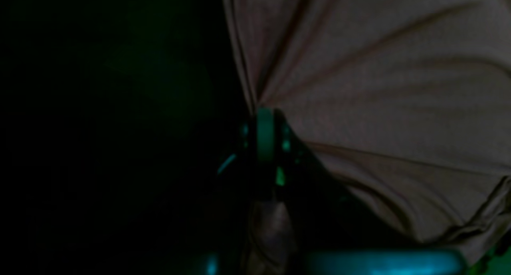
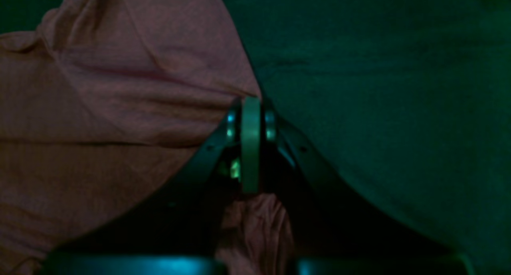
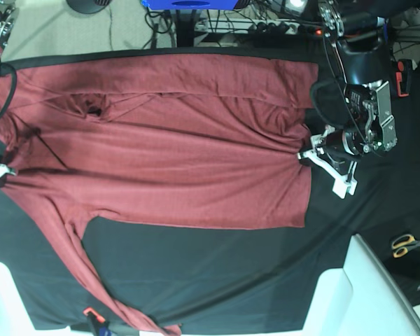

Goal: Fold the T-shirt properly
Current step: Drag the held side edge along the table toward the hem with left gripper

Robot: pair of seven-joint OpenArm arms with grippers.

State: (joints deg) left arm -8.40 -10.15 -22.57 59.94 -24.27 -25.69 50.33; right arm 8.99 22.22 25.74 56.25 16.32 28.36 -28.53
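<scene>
T-shirt [image 3: 175, 147] is lying spread on the black table cover [image 3: 231, 266]. Left gripper [image 3: 304, 155] is pinching the hem edge; right gripper [image 2: 250, 101] is clamping the opposite edge. Holding both edges is keeping the fold square.

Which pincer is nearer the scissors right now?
Left. The left pincer grips the T-shirt hem, on the scissors' side; the right pincer is across the table.
</scene>
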